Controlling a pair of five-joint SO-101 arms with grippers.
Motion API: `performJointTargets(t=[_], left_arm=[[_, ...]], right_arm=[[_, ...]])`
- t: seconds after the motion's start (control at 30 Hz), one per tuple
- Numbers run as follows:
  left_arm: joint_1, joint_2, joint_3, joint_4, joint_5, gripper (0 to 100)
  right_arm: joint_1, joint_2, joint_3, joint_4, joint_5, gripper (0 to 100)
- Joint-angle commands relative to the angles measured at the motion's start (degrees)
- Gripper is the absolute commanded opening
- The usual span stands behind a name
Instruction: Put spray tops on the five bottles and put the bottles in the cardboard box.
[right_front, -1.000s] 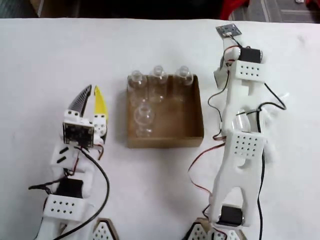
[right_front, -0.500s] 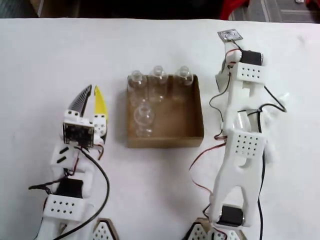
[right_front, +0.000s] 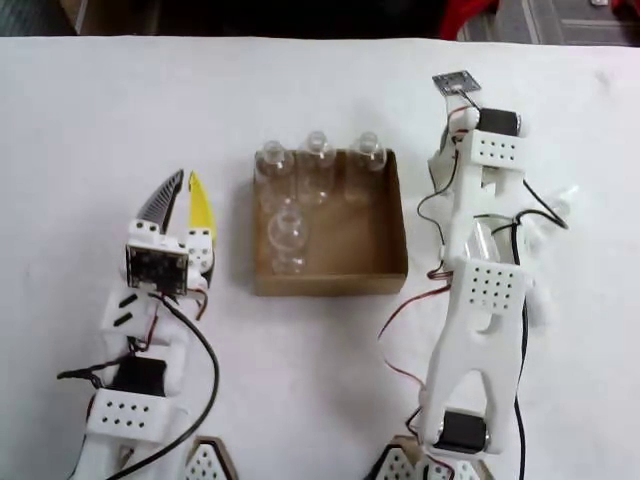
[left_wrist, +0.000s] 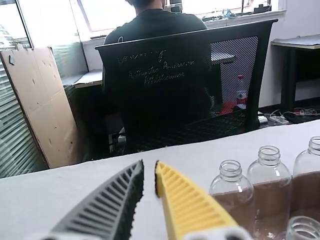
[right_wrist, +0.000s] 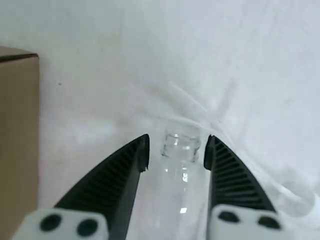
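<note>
The left gripper (right_front: 187, 180) rests low over the white surface (right_front: 100, 110), just beside the left wall of the cardboard box (right_front: 330, 283). It points away from its base. Its grey finger and its yellow finger are drawn almost together, with only a thin slit between the tips, and they hold nothing. The left wrist view shows the same near-closed pair (left_wrist: 149, 167) aimed along the surface past the box.

Four bottles stand upright inside the box, all clear and all with bare, open necks. Three form a row against the far wall (right_front: 318, 152). The other one (right_front: 290, 232) stands alone nearer the middle, toward the left wall. From the left wrist, the row (left_wrist: 270, 170) shows to one side of the yellow finger, and the rim of the lone bottle (left_wrist: 302, 227) shows closer in.

The right arm (right_front: 490, 290) stretches along the right side of the box and folds over the fifth bottle (right_front: 483, 238), which shows partly beneath it, outside the box. In the right wrist view the right gripper (right_wrist: 176, 150) has its two black fingers open on either side of this clear bottle (right_wrist: 181, 141). The bottle runs lengthwise between them, and its open neck pokes out past the fingertips. One brown wall of the box (right_wrist: 17, 150) stands off to one side.

A few small pale pieces (right_front: 568, 192) lie on the surface just beside the right arm, on the side away from the box. They are too washed out against the cloth to identify.
</note>
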Motion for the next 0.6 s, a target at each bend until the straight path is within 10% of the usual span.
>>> performJointTargets(t=[0.0,0.57], left_arm=[[0.7,-0.7,-0.5,-1.2,-0.6,5],[0.7,-0.7,-0.5,-1.2,-0.6,5]], right_arm=[[0.8,-1.0,-2.3,-1.4,-0.6,16.2],[2.1,-5.8,-13.0,2.7,-1.1,1.7]])
